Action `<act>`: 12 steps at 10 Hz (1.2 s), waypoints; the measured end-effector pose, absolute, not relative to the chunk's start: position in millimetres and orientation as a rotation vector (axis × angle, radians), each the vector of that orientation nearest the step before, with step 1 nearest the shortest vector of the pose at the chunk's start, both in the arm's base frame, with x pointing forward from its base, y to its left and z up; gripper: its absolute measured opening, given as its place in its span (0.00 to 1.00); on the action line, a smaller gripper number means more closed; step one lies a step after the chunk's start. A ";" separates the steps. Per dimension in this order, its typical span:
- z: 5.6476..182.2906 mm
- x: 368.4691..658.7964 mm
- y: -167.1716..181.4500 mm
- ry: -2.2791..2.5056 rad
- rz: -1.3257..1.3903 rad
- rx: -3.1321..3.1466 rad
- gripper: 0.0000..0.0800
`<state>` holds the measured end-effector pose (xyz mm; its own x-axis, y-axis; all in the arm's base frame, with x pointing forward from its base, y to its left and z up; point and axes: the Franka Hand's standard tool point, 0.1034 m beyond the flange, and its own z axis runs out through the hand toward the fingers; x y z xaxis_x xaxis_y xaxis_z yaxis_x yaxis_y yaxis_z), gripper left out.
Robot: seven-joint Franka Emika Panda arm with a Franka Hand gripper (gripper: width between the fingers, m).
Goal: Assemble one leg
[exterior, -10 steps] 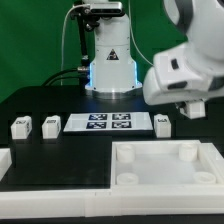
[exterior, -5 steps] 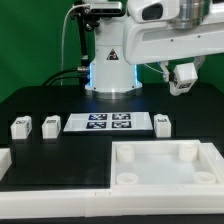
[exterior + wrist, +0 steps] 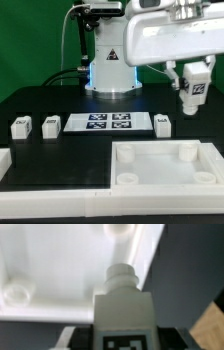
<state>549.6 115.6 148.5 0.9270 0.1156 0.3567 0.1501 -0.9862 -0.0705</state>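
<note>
One leg [image 3: 194,92] clamped in pincer [image 3: 192,99], aloft over white tray [image 3: 160,168].

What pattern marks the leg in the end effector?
The leg carries a black-and-white square tag; wrist view shows it best.

A robotics lab bench: a black worktop [image 3: 60,150] carries a marker board [image 3: 108,123] of fiducial tags; behind it a white arm base [image 3: 110,72], marked with a warning triangle [image 3: 113,57], glows blue.

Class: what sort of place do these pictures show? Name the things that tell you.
Probably a robotics lab test bench: a marker board on a black table, a white tray-like part, and the arm's gripper holding a tagged leg.
</note>
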 end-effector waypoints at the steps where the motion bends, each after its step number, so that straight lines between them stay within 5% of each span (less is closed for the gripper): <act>1: 157.5 569.7 120.7 -0.204 -0.672 -2.951 0.36; 3: 162.3 574.3 122.6 -0.191 -0.949 -2.856 0.36; 7: 135.5 577.0 107.1 -0.281 -0.930 -2.897 0.36; 9: 141.5 613.7 101.8 -0.286 -0.955 -2.895 0.36; 12: 134.6 616.2 103.4 -0.286 -0.946 -2.895 0.36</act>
<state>616.2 103.4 134.6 0.7916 0.1513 0.5920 0.2025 -0.9791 -0.0205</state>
